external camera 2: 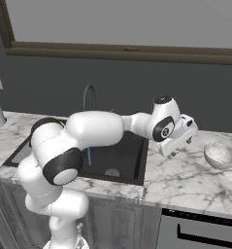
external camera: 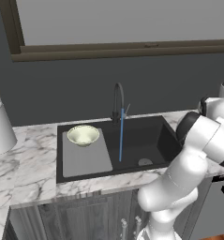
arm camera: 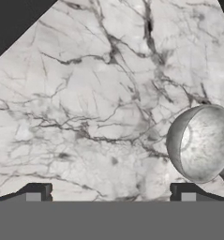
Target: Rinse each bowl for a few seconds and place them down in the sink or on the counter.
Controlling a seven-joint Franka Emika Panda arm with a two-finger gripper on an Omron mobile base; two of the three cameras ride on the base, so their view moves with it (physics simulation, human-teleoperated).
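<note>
Over the marble desk (external camera 2: 185, 185) right of the sink (external camera: 146, 140), the tool (external camera 2: 181, 146) hangs wide and empty — angled toward a bowl (external camera 2: 221, 156) nearby; another bowl (external camera: 83, 135) sits on the sink's drainboard — water runs.

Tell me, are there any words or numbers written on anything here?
No words, numbers or signs can be read anywhere.
The bowl on the drainboard: plain, no writing.
The bowl on the counter: plain, no writing.
The white cylinder: blank.
The sink and faucet: no labels.
</note>
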